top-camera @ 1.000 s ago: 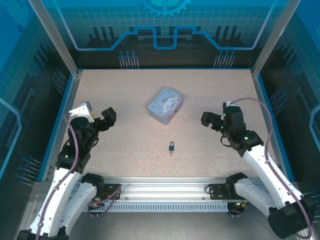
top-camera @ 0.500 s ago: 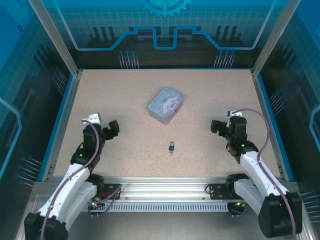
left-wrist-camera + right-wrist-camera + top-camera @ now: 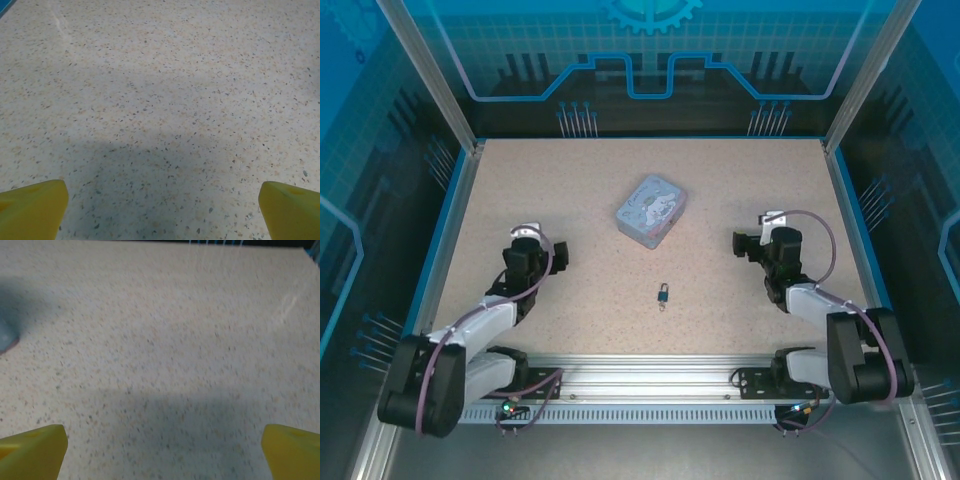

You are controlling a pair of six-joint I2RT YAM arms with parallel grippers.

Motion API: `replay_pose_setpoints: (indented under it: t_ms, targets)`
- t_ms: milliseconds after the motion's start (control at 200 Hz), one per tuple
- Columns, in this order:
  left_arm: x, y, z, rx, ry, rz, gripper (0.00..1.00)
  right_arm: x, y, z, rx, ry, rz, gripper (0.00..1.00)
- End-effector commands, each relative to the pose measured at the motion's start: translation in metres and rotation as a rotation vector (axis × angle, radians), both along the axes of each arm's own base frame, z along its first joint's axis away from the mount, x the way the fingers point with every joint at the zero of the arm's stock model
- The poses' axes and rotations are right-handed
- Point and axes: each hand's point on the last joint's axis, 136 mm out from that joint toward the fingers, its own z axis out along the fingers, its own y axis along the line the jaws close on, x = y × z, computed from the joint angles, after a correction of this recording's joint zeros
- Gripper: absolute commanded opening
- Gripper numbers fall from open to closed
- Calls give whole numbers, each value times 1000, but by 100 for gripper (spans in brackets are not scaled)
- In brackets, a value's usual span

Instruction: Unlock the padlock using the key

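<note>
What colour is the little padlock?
The padlock is teal-blue, seen best in the top external view.

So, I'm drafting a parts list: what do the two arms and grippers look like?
The left arm and right arm have white shells with black joint housings, and a thin lilac cable runs along each. The left gripper and right gripper are black-bodied from above, with bright yellow wedge-shaped fingertips.

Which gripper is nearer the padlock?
Right, narrowly. The right gripper sits beyond the padlock and to its right; the left gripper sits farther off, beyond and left.
</note>
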Motion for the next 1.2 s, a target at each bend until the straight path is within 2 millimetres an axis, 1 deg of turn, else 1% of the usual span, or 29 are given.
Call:
replay_pose_setpoints:
  t_ms: [0,80,125,165,215,265,290,340,415,470,495,520,550,600,640,1196]
  targets:
    - [23,-10,28,18,-153,-80,99,15,5,22,-18,-133,62,100]
    - [33,-18,33,30,-200,-135,99,18,10,11,-5,-158,88,100]
    - [38,-22,33,33,-215,-163,99,20,12,1,-5,-151,97,100]
    - [43,-26,34,34,-228,-188,99,24,13,1,-13,-162,105,100]
    - [49,-31,34,38,-239,-221,99,26,13,-3,-9,-106,105,100]
    - [54,-32,32,54,-225,-240,99,35,10,-4,-10,-85,84,100]
    - [56,-33,31,61,-221,-248,99,36,9,-9,-9,-46,75,100]
    - [59,-35,28,68,-239,-272,99,36,11,-8,-9,-56,90,100]
    - [60,-25,24,36,-240,-239,99,36,11,-8,-10,-55,91,100]
    - [60,-23,22,-7,-259,-258,99,36,12,-8,-13,-55,92,100]
    - [60,-20,17,-15,-259,-250,99,36,12,-8,-14,-56,94,100]
    - [61,-18,12,-25,-263,-241,99,36,13,-8,-18,-56,94,100]
    - [65,-14,13,-24,-290,-227,99,36,14,-8,-19,-54,100,100]
    - [64,-6,6,-55,-223,-190,99,36,15,-8,-20,-53,105,100]
    - [72,0,7,-62,-215,-163,99,36,15,-8,-20,-52,106,100]
    - [72,1,7,-64,-213,-158,99,36,16,-8,-19,-52,107,100]
